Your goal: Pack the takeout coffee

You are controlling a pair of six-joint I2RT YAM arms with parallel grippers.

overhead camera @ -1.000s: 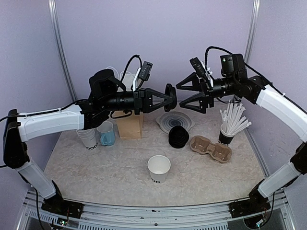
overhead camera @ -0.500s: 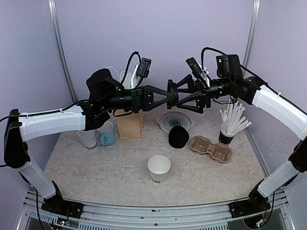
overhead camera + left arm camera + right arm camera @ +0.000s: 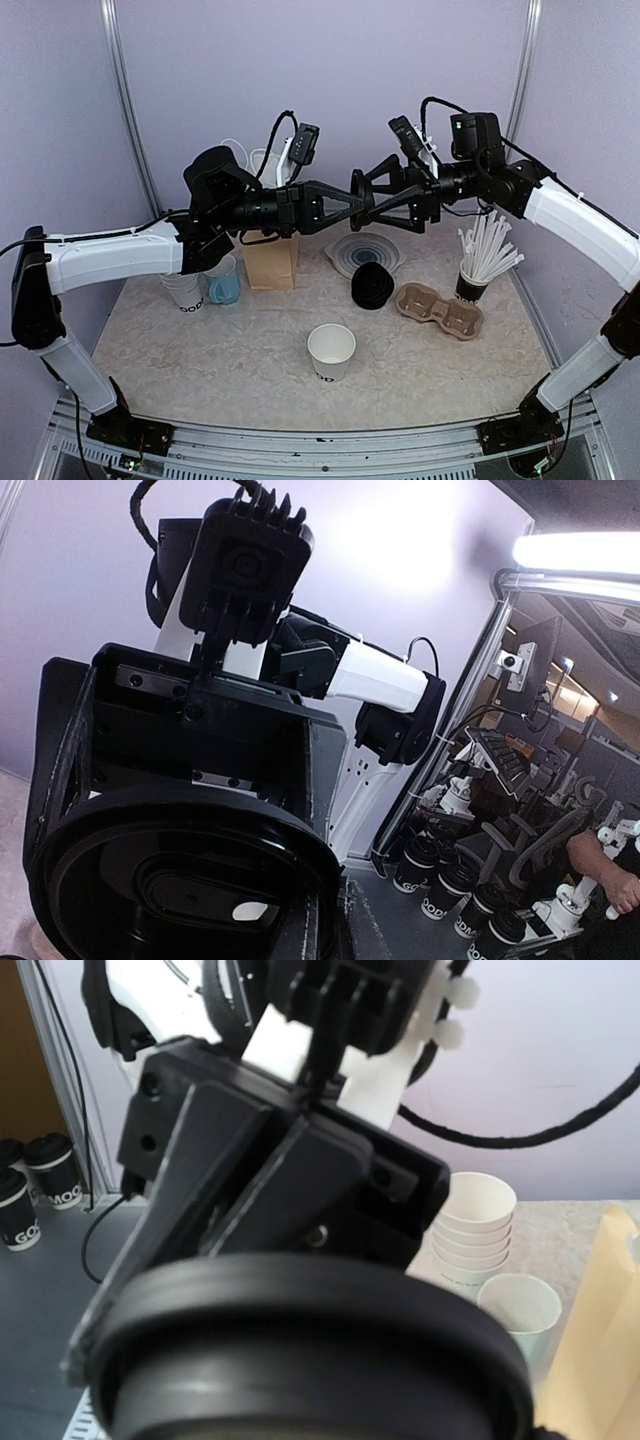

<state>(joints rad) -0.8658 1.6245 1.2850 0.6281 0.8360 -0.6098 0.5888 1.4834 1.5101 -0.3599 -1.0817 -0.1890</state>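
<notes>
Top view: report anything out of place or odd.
The black lid is off the cup: the left pincer holds it on edge in mid-air, between the open jaws of the right pincer. The cup stands upright and uncovered. Nothing looks spilled or tipped.

Saw a mottled beige worktop point(image 3: 250, 350). Found plain lilac walls point(image 3: 330, 60) behind the worktop and on both its sides, metal uprights point(image 3: 122, 100) at its rear corners. Noted, past the worktop's front side, a bright strip light point(image 3: 580, 550) overhead, a monitor point(image 3: 535, 665) and dark grey floor point(image 3: 400, 925).

White cup point(image 3: 331, 350) with black lettering, black lid point(image 3: 180, 880) — brown bag point(image 3: 270, 262), light-blue mug point(image 3: 224, 289).
</notes>
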